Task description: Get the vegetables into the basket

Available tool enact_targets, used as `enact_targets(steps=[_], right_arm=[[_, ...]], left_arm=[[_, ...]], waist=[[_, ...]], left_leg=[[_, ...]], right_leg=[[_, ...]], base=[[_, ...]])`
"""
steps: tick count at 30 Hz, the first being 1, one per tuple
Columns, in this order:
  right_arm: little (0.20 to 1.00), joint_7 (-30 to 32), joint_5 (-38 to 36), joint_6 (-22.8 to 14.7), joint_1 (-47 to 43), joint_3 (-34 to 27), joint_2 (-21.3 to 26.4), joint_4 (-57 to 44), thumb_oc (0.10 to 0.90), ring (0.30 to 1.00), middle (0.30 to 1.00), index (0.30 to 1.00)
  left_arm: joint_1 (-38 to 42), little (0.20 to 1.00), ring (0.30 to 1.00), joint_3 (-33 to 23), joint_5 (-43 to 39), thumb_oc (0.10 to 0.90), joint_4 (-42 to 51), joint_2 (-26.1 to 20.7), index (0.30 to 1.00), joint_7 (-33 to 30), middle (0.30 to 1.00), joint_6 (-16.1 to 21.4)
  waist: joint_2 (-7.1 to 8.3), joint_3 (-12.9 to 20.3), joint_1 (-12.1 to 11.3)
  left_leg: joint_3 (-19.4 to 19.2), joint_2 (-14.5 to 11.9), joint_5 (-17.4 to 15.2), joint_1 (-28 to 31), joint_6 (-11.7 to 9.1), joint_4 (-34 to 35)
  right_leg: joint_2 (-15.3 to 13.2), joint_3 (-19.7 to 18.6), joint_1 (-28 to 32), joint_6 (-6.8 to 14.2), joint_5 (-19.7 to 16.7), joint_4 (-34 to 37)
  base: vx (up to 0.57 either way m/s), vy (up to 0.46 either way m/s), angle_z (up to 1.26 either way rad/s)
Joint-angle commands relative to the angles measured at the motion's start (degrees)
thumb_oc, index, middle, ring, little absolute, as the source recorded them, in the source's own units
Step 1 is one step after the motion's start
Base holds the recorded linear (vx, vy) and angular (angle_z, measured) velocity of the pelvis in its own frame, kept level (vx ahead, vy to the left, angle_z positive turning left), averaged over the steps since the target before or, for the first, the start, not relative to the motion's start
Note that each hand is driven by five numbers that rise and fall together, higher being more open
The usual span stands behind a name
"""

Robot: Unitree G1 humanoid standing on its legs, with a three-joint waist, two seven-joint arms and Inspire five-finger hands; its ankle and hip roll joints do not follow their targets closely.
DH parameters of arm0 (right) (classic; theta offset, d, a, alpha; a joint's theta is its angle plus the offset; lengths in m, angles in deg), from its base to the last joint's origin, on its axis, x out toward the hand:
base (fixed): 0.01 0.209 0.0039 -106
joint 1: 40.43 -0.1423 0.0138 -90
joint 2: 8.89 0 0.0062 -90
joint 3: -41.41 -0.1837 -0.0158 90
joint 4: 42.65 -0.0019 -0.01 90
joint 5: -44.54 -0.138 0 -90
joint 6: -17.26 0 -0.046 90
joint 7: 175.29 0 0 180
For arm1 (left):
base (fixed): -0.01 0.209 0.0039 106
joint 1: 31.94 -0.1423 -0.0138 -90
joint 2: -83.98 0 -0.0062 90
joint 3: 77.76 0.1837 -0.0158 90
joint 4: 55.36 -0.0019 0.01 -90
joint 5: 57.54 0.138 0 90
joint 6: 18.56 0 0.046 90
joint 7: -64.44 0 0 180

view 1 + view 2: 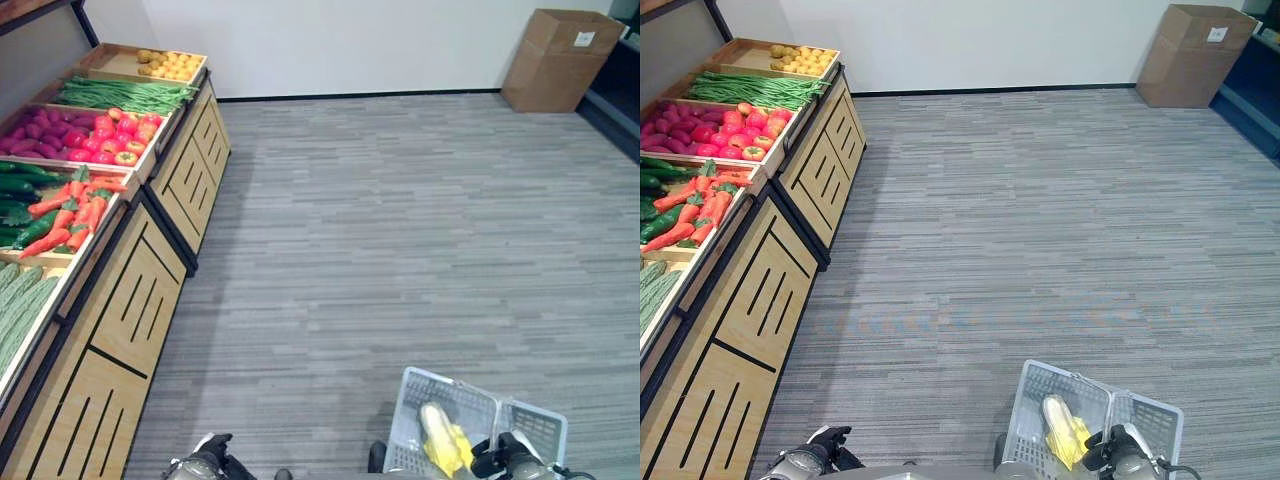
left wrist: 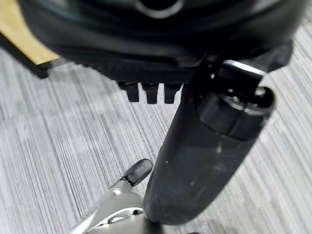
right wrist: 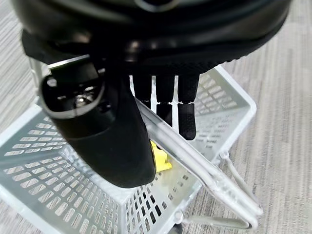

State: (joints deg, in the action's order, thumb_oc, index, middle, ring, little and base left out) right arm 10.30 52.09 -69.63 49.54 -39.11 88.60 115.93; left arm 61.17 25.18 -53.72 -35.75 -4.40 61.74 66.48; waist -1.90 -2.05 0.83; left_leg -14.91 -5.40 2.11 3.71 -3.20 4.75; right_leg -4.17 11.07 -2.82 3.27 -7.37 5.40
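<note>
Head pair looks steeply down over grey floor (image 1: 400, 230); both eyes share the produce stand (image 1: 120, 300) left of the basket (image 1: 440, 400) and a cardboard box (image 1: 1195, 55) far beyond it. Right wrist view sits close above the basket; left wrist view faces bare floor near the stand.

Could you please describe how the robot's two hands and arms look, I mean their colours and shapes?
Both hands are dark, almost black. The left hand has a thick, rounded matte thumb and a short row of blocky fingers. The right hand looks the same, with ribbed dark fingers beside a bulky thumb. A round metallic fitting sits on each thumb base. The arm ends look silver-grey in the head views.
</note>
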Motion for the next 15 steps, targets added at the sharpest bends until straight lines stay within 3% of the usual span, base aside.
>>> enact_targets(steps=[1,15], right_arm=[[0.3,-0.13,-4.47,-0.42,-1.04,3.7,-2.5,2.98,0.4,0.3,0.3,0.3],[0.3,-0.49,-8.09,-0.3,0.79,2.29,-5.28,7.18,0.4,0.3,0.3,0.3]], left_arm=[[3.3,1.0,1.0,-1.86,-0.82,0.9,-4.37,-1.25,1.0,-3.06,1.0,-0.37],[1.15,1.0,1.0,-2.04,0.67,0.9,-5.04,-0.79,1.0,-3.86,1.0,0.12]], waist=[[1.41,-1.01,-0.44],[2.3,-1.09,-1.36]], left_leg=[[3.34,-0.99,1.16,-1.71,-2.72,-0.94],[4.58,-0.48,0.89,-2.14,-2.46,-0.7]], right_leg=[[-3.61,1.23,5.23,4.93,5.25,-1.35],[-4.07,2.22,5.37,5.16,5.15,-1.36]], base=[[0.02,-0.011,0.04],[0.0,0.003,0.02]])
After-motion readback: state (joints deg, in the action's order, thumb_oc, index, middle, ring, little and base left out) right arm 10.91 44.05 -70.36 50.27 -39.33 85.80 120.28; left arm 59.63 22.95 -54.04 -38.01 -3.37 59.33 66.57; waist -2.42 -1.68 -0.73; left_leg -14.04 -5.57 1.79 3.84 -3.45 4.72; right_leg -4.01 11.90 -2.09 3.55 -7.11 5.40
